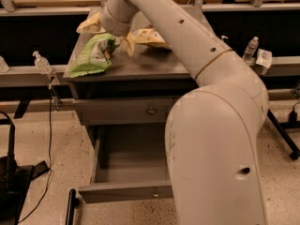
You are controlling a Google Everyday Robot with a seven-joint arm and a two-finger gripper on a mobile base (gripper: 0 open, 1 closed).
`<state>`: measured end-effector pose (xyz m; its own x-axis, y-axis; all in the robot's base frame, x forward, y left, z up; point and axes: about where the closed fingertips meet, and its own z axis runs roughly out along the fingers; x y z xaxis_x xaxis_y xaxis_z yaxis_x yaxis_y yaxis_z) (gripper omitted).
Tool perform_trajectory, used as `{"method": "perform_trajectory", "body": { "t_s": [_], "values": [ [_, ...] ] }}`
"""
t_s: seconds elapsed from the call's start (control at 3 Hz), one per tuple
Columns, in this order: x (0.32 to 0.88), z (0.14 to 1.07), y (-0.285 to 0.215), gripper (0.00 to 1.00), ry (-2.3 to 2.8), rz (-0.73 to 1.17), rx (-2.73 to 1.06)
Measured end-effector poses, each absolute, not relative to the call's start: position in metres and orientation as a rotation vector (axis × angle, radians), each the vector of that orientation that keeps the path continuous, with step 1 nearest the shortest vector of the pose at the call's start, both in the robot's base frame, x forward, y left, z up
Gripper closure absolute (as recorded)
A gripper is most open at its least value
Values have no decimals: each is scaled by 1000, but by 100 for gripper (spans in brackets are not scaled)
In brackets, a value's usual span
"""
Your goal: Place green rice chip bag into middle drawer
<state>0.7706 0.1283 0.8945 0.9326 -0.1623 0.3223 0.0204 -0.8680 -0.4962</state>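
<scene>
- The gripper is over the back left of the table, right at the upper right corner of the green rice chip bag. The bag lies flat there, its lower end near the table's left edge.
- The jaws stand wide open, the fingers spread at the bag's corner, so I have no grasp yet.
- Before any lift I want proof of a hold. I'd raise slowly and watch whether the bag's corner comes up with the wrist.
- A corner pinch on a limp bag will probably let it swing and sag, so I'd keep the motion gentle and clear the table edge fully before descending.
- The brown-and-yellow bag sits just beside the wrist on the right. I'd draw away leftward and forward so as not to drag it.
- The middle drawer is pulled out below, tray bare, under the closed upper drawer. I'd carry the bag out past that upper front, lower it over the tray's centre, and release only when it hangs low inside.
</scene>
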Motion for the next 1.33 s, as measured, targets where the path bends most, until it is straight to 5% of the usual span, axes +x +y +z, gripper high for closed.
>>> {"method": "perform_trajectory", "body": {
  "t_s": [0.33, 0.67, 1.33],
  "values": [
    [777, 875, 141, 0, 86, -423, -2574],
    [776, 864, 151, 14, 49, -379, -2587],
    [757, 878, 160, 60, -16, -229, -2480]
  ]
}}
